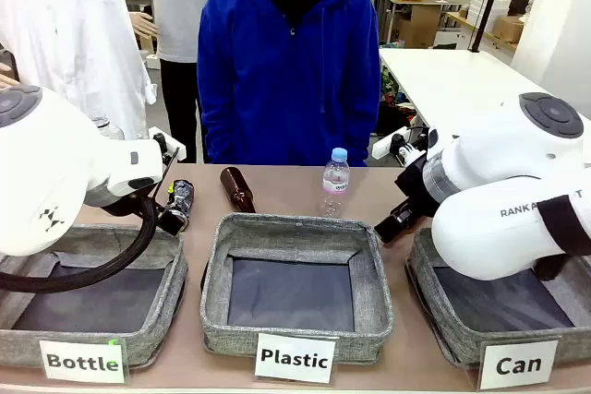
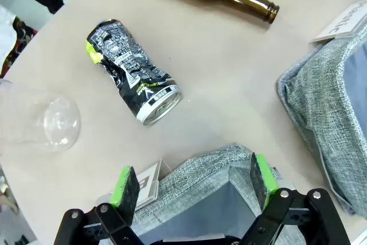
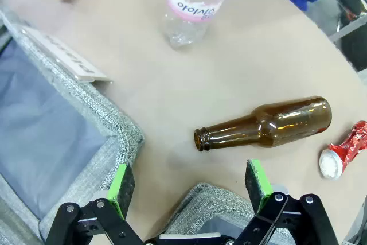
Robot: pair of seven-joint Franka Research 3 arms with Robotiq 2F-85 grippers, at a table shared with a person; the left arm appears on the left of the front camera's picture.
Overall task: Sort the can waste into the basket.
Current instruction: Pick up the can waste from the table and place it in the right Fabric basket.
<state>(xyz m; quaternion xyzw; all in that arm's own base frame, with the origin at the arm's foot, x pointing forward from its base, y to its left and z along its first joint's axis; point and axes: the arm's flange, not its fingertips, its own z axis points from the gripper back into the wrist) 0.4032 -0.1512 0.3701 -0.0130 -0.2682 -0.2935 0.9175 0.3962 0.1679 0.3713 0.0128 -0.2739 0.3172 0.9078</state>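
While both cans lie outside the Can basket (image 1: pixel 423 279), front view: black can (image 1: pixel 180 198) far left, long carry, dented, may slip. Left wrist: left gripper (image 2: pixel 195 182) wide, empty. Right wrist: right gripper (image 3: pixel 189 182) wide, empty; red can (image 3: pixel 344 150) beside brown bottle (image 3: pixel 266 121), I might knock it. Two cans, three baskets.

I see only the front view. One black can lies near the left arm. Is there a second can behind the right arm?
Observer: Yes. The right wrist view shows a red can lying on the table beside the base of a brown bottle that lies on its side.
Operator: Is the right gripper ready to take it?
Observer: The right gripper is open and empty, above the Can basket corner.
Operator: And the black can?
Observer: In the left wrist view the black can lies crushed on its side, untouched, ahead of the open left gripper.
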